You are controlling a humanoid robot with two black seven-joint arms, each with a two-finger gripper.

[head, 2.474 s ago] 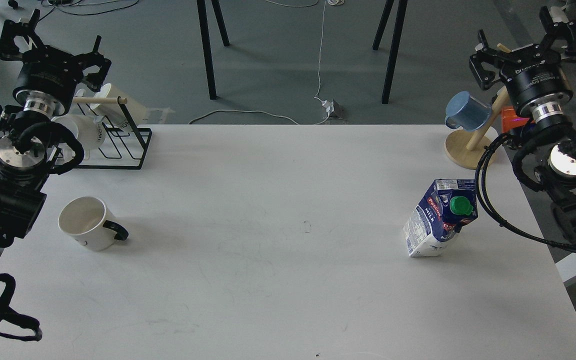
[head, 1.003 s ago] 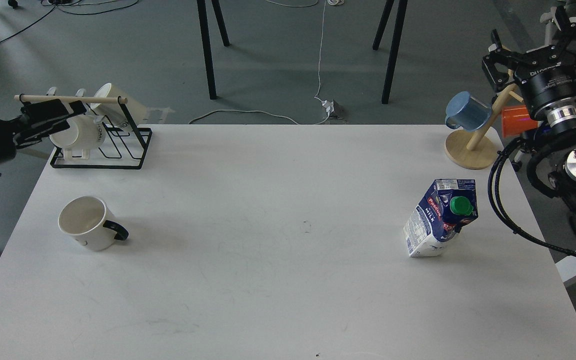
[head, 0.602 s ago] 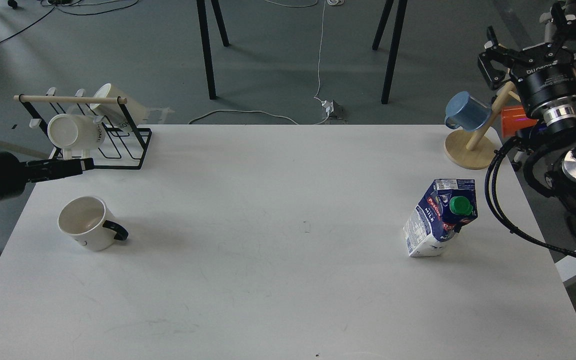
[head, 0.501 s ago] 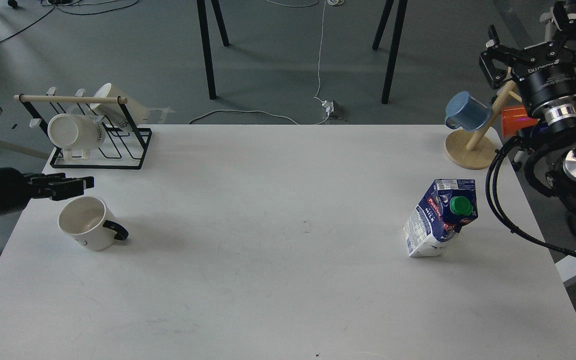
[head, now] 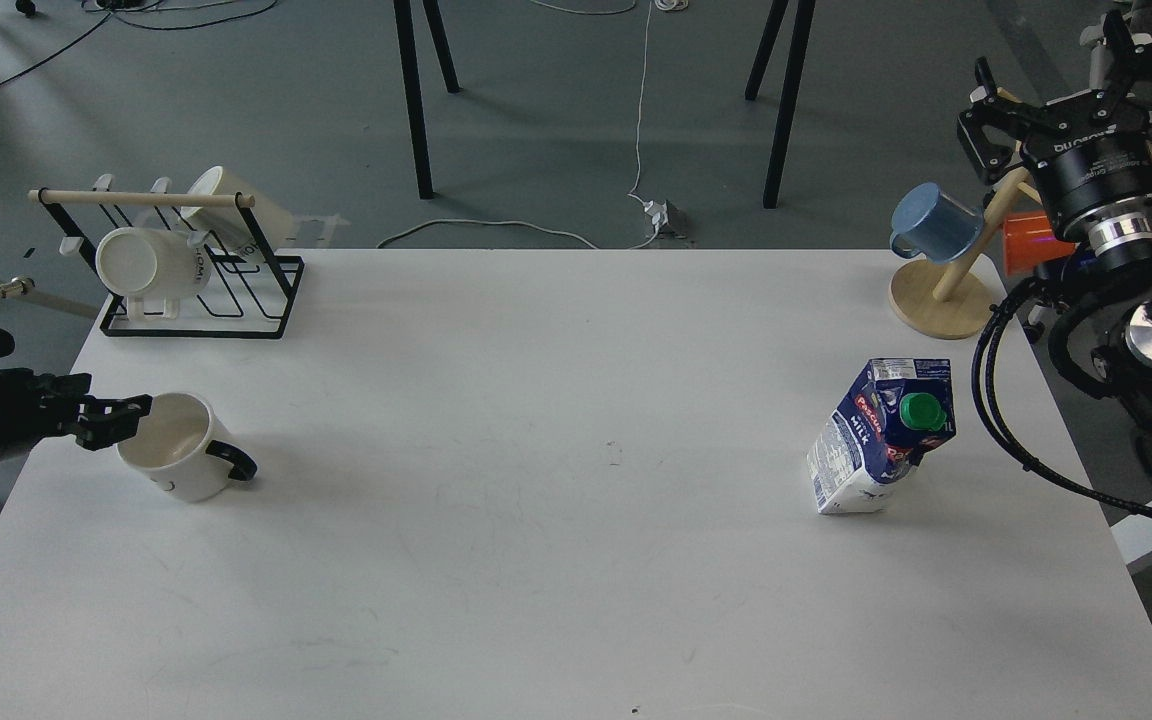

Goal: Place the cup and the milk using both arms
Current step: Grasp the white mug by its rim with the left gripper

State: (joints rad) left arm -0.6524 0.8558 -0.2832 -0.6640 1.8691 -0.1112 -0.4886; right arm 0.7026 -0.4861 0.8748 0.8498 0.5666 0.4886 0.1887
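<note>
The cup (head: 179, 450), a white mug with a black handle pointing right, stands upright on the white table (head: 556, 560) near its left edge. My left gripper (head: 119, 419) comes in low from the left, its fingers slightly apart, its tips right at the cup's left rim. The milk (head: 882, 436), a dark blue and white carton with a green cap, stands on the right side of the table. My right gripper (head: 1071, 65) is raised at the far right, well behind and above the milk, open and empty.
A black wire rack (head: 198, 290) with cream mugs (head: 148, 262) stands at the back left corner. A wooden mug tree (head: 944, 298) holds a blue mug (head: 934, 222) and an orange mug (head: 1028, 240) at the back right. Black table legs stand on the floor behind.
My left arm has swung down from by the rack to the table's left edge, bringing its gripper low beside the cup's rim. The right arm has barely moved. Cup and milk stayed put.
</note>
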